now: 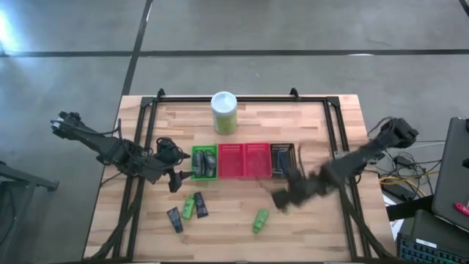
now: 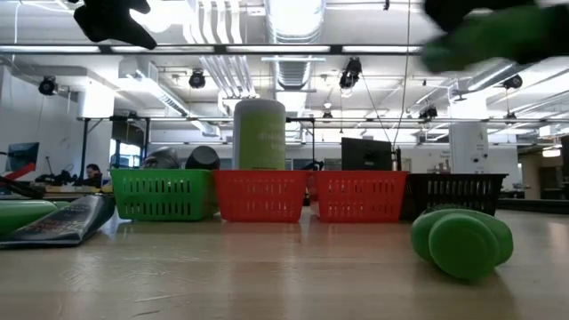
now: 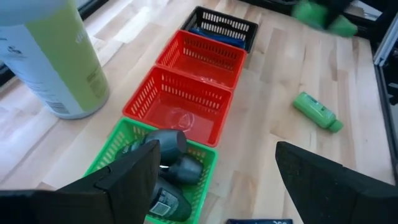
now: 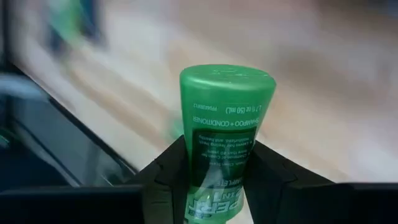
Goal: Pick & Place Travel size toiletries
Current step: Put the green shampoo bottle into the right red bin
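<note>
We have the right gripper point(image 4: 214, 186) clamped on a green tube point(image 4: 225, 134): in the right wrist view its two fingers point(image 4: 171, 174) press the tube's sides, base end pointing away from the wrist along the fingers' line. In the high view that gripper point(image 1: 282, 198) sits right of centre, just below the black basket point(image 1: 282, 160), and its motion blur hides the tube there. The row of baskets runs across the middle of that frame: green basket point(image 1: 204, 163) at the left end, two red baskets point(image 1: 244, 160) next, black at the right. The held tube thus lies just below the row's right end, and we judge the next move to be a short carry upward and leftward in that frame to whichever basket takes green tubes; we cannot tell which. A second green tube point(image 1: 260, 220) lies loose on the table point(image 1: 330, 235) below the red baskets, nearer the right arm. More small tubes point(image 1: 187, 209) lie at lower left, nearer the left gripper point(image 1: 176, 176), which hangs with its fingers apart just left of the green basket, where grey tubes point(image 3: 171, 155) already rest.
</note>
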`<state>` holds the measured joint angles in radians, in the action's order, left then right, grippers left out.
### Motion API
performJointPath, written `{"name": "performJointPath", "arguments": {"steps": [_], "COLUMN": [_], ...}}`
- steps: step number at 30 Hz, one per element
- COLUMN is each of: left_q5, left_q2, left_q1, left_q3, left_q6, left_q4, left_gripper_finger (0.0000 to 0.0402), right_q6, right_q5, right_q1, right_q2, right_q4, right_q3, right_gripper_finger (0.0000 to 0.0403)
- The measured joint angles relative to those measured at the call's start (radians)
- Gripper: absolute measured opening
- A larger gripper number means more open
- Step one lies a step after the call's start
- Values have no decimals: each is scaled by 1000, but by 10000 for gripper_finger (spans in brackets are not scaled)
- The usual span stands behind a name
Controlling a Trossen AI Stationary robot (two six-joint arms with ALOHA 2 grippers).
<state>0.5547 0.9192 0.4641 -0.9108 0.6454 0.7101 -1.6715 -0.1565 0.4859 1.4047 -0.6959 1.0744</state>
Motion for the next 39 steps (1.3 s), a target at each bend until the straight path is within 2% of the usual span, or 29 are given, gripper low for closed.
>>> {"name": "performJointPath", "arguments": {"steps": [4, 8, 11, 16, 26, 35, 39], "left_q5": [11, 12, 12, 12, 12, 12, 12], "left_q2": [0, 0, -1, -2, -2, -2, -2], "left_q1": [0, 0, 0, 0, 0, 0, 0], "left_q3": [0, 0, 0, 0, 0, 0, 0], "left_q6": [-6, -6, -6, -6, -27, -28, -28], "left_q4": [1, 1, 3, 3, 5, 8, 8], "left_gripper_finger": [323, 323, 323, 323, 323, 323, 323], "right_q6": [167, 325, 394, 450, 421, 475, 537], "right_q5": [7, 113, 197, 263, 260, 203, 196], "right_q1": [-231, -436, -526, -570, -620, -631, -620], "right_q2": [36, 124, 212, 332, 493, 469, 452], "right_q4": [-6, -3, -27, -128, -143, -147, -246], "right_q3": [87, 168, 213, 288, 336, 395, 442], "right_gripper_finger": [110, 114, 114, 118, 173, 242, 271]}}
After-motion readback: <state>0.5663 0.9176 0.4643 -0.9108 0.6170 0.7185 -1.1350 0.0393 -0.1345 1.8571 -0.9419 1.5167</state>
